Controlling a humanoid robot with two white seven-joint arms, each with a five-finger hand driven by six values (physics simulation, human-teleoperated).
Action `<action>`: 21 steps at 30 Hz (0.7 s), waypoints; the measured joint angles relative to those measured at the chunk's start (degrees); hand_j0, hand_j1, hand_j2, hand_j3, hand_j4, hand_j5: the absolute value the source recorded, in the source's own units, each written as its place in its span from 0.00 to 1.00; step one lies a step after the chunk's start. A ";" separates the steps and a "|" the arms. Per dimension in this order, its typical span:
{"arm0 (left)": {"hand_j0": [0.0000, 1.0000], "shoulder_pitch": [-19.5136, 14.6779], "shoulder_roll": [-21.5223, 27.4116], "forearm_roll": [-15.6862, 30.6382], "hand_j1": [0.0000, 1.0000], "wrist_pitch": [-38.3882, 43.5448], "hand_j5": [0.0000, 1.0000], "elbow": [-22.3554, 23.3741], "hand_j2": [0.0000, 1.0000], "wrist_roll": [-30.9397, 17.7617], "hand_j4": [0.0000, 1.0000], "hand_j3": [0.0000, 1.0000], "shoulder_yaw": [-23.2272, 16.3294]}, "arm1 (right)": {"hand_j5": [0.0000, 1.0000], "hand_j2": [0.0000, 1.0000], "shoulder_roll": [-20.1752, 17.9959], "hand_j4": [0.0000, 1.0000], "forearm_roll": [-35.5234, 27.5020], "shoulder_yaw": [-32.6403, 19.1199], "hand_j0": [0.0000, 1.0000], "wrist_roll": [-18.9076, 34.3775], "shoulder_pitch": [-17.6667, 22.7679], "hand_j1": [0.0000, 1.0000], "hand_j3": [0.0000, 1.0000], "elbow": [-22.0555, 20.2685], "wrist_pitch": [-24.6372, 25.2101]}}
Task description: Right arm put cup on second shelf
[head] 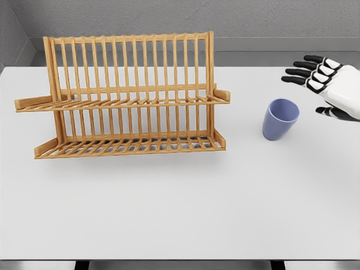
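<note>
A blue cup (pixel 280 118) stands upright on the white worktop (pixel 180 208), well right of the two-tier wooden dish rack (pixel 126 95), open worktop between them. The right hand (pixel 329 84) hovers near the cup's right, fingers (pixel 306 72) spread, holding nothing.

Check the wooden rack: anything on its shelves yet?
Nothing. Both slatted shelves of the wooden dish rack are bare. The blue cup stands upright on the white table, right of the rack, near the open right hand.

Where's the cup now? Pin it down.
In the head view, the blue cup stands upright on the table, right of the wooden rack, beside the open right hand.
</note>
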 measured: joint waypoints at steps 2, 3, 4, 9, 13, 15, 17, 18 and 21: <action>1.00 0.00 0.00 0.00 1.00 0.00 1.00 0.00 1.00 0.00 1.00 1.00 0.00 | 1.00 1.00 0.03 1.00 -0.02 0.11 1.00 -0.09 -0.35 1.00 1.00 -0.14 -0.04; 1.00 0.00 0.00 0.00 1.00 0.00 1.00 0.00 1.00 0.00 1.00 1.00 0.00 | 1.00 1.00 0.00 1.00 -0.08 0.14 1.00 -0.27 -0.35 1.00 1.00 -0.15 -0.02; 1.00 0.00 0.00 0.00 1.00 0.00 1.00 0.00 1.00 0.00 1.00 1.00 0.00 | 1.00 1.00 -0.09 1.00 -0.26 0.09 1.00 -0.42 -0.35 1.00 1.00 -0.02 0.32; 1.00 0.00 0.00 0.00 1.00 0.00 1.00 0.00 1.00 0.00 1.00 1.00 0.00 | 1.00 1.00 -0.65 1.00 -1.30 -0.03 1.00 2.08 -0.35 1.00 1.00 0.00 1.36; 1.00 0.00 0.00 0.00 1.00 0.00 1.00 0.00 1.00 0.00 1.00 1.00 -0.01 | 1.00 1.00 -0.63 1.00 -1.34 0.09 1.00 11.44 -1.41 1.00 1.00 0.20 1.77; 1.00 0.00 0.00 0.00 1.00 0.00 1.00 0.00 1.00 0.00 1.00 1.00 -0.01 | 1.00 1.00 -0.56 1.00 -1.31 0.13 1.00 13.65 -2.11 1.00 1.00 0.20 1.78; 1.00 0.09 0.00 0.01 1.00 0.00 1.00 -0.01 1.00 0.00 1.00 1.00 0.00 | 1.00 1.00 -0.32 1.00 -1.40 0.22 1.00 16.90 -5.98 1.00 1.00 0.17 1.76; 1.00 0.00 0.00 0.01 1.00 0.00 1.00 -0.01 1.00 0.00 1.00 1.00 -0.01 | 1.00 1.00 0.15 1.00 -1.44 0.44 1.00 19.64 -8.55 1.00 1.00 0.15 1.73; 1.00 0.00 0.00 0.00 1.00 0.00 1.00 0.00 1.00 0.00 1.00 1.00 0.00 | 1.00 1.00 2.01 1.00 -1.55 2.55 1.00 27.60 -15.02 1.00 1.00 0.32 1.75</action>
